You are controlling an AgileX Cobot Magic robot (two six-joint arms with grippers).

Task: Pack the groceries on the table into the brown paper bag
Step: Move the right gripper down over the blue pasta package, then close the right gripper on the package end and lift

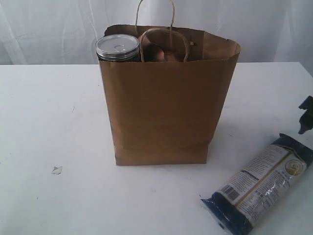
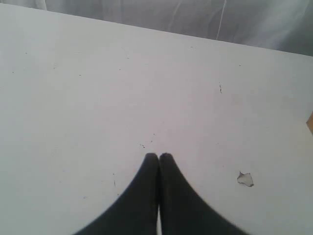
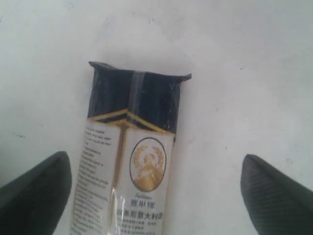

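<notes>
Exterior view
- brown paper bag [image 1: 166, 107]: we see it upright in the middle of the worktop [image 1: 49, 122], mouth open. One of its handles [image 1: 154, 10] stands up at the far side and the other is folded down inside the mouth.
- silver pull-tab can [image 1: 117, 47]: it is inside the bag at the left corner, and its lid shows just above the rim.
- brown contents: we see something brown in the mouth to the right of the can, but we cannot tell what it is.
- long dark-blue packet [image 1: 261, 183]: it lies flat on the worktop, near and right of the bag and apart from it, set at a slant.
- right tool [image 1: 306, 117]: only a dark piece of it shows at the right edge, just beside the packet's far end.
- scrap [image 1: 57, 170]: a small pale fleck lies on the worktop, near and left of the bag.

Left wrist view
- left tool [image 2: 159, 156]: its fingers are pressed together with nothing between them, over bare worktop.
- scrap: the same fleck lies close by, untouched.

Right wrist view
- right tool: we see both fingers [image 3: 39, 196] spread wide apart.
- long dark-blue packet: its dark end and gold emblem lie between the fingers, and neither finger touches it.
</notes>
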